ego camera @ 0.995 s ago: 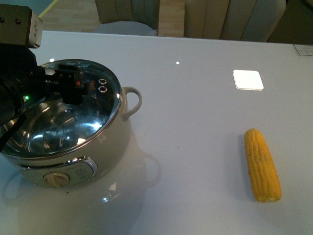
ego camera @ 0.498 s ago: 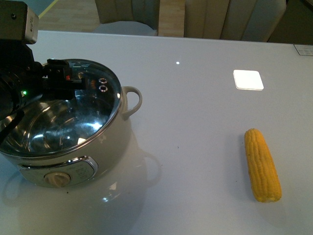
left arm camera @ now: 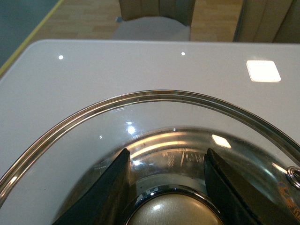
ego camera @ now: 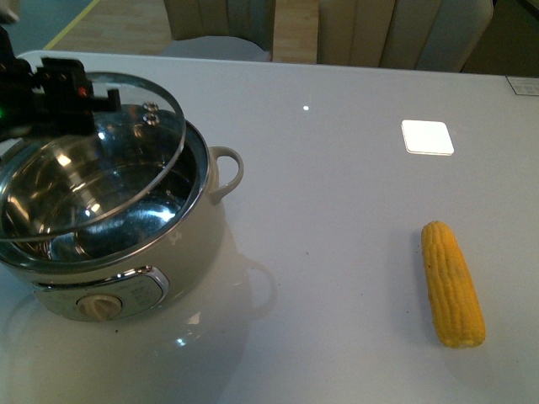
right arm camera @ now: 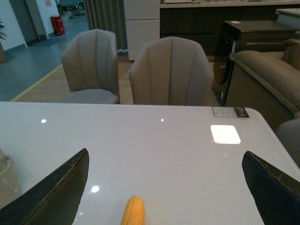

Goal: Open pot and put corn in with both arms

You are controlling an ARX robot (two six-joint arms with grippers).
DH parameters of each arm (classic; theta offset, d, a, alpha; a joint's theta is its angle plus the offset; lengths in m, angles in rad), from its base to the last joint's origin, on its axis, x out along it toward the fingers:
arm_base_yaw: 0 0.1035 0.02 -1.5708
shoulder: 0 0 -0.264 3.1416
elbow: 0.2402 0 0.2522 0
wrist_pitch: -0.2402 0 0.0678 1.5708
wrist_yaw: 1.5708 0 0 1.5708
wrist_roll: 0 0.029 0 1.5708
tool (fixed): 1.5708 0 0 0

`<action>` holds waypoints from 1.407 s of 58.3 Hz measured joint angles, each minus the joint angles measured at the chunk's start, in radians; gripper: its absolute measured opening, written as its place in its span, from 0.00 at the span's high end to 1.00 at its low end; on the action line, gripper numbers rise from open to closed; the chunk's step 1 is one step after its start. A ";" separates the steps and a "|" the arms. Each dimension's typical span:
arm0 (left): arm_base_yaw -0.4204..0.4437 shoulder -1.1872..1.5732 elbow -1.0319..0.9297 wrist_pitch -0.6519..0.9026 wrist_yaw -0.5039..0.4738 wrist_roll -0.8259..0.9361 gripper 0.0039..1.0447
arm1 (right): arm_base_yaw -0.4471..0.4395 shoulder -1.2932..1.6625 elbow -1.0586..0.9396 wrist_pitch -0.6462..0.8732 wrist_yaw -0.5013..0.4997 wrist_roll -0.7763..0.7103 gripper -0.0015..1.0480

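The cream pot stands at the table's left, its steel inside showing under the raised lid. My left gripper is shut on the knob of the glass pot lid, which hangs tilted above the rim. In the left wrist view the left gripper has one black finger on either side of the knob, inside the lid's steel rim. The yellow corn lies alone on the table at the right. My right gripper hovers open above the corn, its fingers wide apart and holding nothing.
The pot's loop handle points toward the corn. A bright white square shows on the white table beyond the corn. Beige chairs stand behind the far edge, and a small label lies at the far right corner.
The lid has come up off the pot's rim and shifted left and back with my left gripper. The corn has not moved.
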 joint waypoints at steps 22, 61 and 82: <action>0.250 -0.083 0.019 0.008 0.055 0.042 0.61 | 0.000 0.000 0.000 0.000 0.000 0.000 0.08; 0.636 0.316 0.106 0.253 0.101 0.092 0.61 | 0.000 0.000 0.000 0.000 0.000 0.000 0.08; 0.640 0.518 0.206 0.311 0.129 0.085 0.61 | 0.000 0.000 0.000 0.000 0.000 0.000 0.08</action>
